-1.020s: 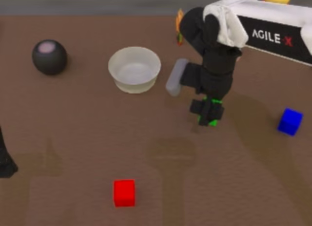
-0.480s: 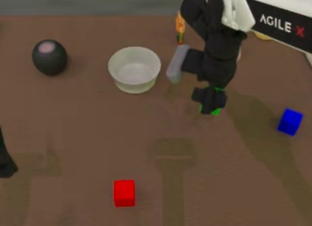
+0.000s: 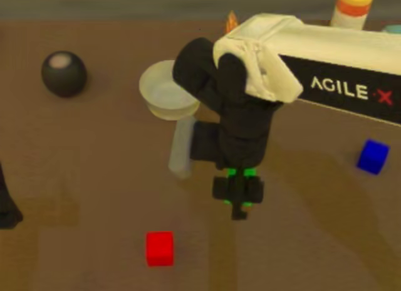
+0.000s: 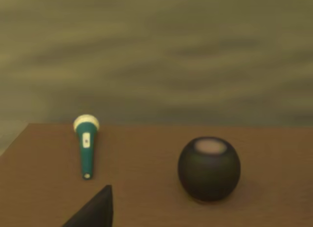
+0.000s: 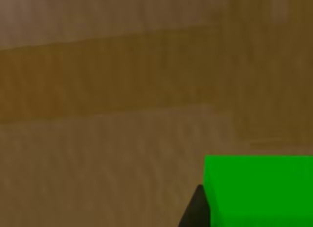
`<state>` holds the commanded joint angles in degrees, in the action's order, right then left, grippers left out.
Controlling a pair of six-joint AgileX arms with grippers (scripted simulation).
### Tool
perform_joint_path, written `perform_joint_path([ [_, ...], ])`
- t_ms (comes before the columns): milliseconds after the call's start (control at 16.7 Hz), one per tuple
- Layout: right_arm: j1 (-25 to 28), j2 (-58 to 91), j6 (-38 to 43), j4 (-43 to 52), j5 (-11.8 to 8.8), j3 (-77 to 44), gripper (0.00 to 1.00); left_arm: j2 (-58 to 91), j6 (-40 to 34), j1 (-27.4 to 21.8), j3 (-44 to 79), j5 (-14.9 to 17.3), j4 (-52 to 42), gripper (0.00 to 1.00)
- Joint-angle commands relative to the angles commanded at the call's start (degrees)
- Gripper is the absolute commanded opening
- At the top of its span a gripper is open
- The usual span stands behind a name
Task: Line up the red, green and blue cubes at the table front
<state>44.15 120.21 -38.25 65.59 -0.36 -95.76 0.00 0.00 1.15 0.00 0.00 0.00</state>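
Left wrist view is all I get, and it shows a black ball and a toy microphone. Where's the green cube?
Observer: The right claw is shut on the green cube, near the middle of the table.
Operator: Is the red one close?
Observer: The red cube sits at the front, to the left of that claw.
Operator: And the blue one?
Observer: The blue cube is far over on the right, by itself.
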Motion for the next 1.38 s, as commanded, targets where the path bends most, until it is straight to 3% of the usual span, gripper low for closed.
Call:
perform_joint_path([
  [300, 8.31, -6.80, 1.01, -2.23, -0.14, 8.75, 0.00, 0.00, 0.00, 0.00, 0.00, 0.00, 0.00, 1.00],
  [660, 8.29, -6.35, 1.01, -3.04, -0.19, 9.43, 0.00, 0.00, 0.00, 0.00, 0.00, 0.00, 0.00, 1.00],
  [1020, 8.39, -2.57, 1.23, -15.19, -0.13, 17.11, 0.00, 0.00, 0.00, 0.00, 0.00, 0.00, 0.00, 1.00],
  [1320, 8.49, -1.89, 1.19, -16.74, -0.10, 18.33, 0.00, 0.00, 0.00, 0.00, 0.00, 0.00, 0.00, 1.00],
  [1380, 8.49, -1.89, 1.19, -16.74, -0.10, 18.33, 0.08, 0.00, 0.00, 0.00, 0.00, 0.00, 0.00, 1.00],
])
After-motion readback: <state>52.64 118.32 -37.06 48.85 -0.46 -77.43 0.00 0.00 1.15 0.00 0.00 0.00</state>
